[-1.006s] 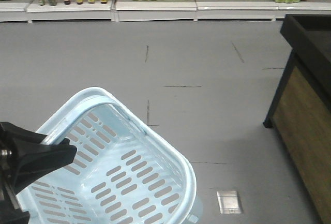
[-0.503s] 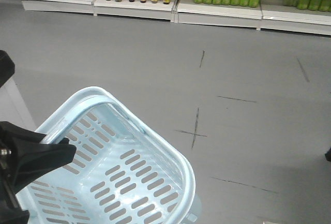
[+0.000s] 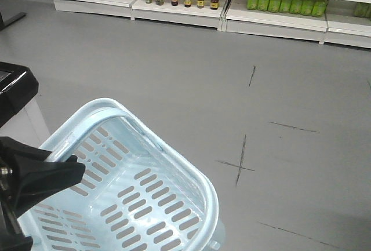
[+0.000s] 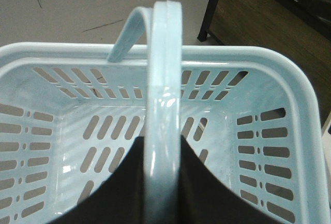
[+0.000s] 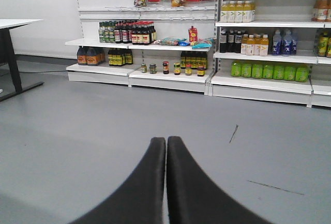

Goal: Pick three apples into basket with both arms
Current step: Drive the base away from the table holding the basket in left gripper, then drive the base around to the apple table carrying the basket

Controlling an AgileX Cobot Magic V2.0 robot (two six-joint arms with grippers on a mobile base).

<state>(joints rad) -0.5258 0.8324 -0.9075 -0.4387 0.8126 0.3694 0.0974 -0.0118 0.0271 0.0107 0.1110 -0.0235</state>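
Note:
The pale blue basket [image 3: 191,175] hangs off the floor at the lower left of the front view, with nothing in it. My left gripper [image 4: 164,144] is shut on one of its swing handles [image 4: 164,79], a black finger on each side of the bar; the other handle [image 4: 126,35] lies forward over the rim. In the front view the left gripper [image 3: 40,173] shows as a black block at the left edge. My right gripper [image 5: 166,140] is shut with nothing in it, held over bare grey floor. No apples are in view.
White shop shelves [image 3: 179,10] with jars and green bottles run along the far wall. A black-topped counter [image 3: 13,88] stands at the left. A dark wooden stand [image 4: 269,32] is close behind the basket in the left wrist view. A table leg [image 5: 11,61] stands far left.
The whole view has swung left: the shelves and floor marks slid to the right, the dark wooden stand left the front view, and a black-topped counter came in at the left. The basket stays held.

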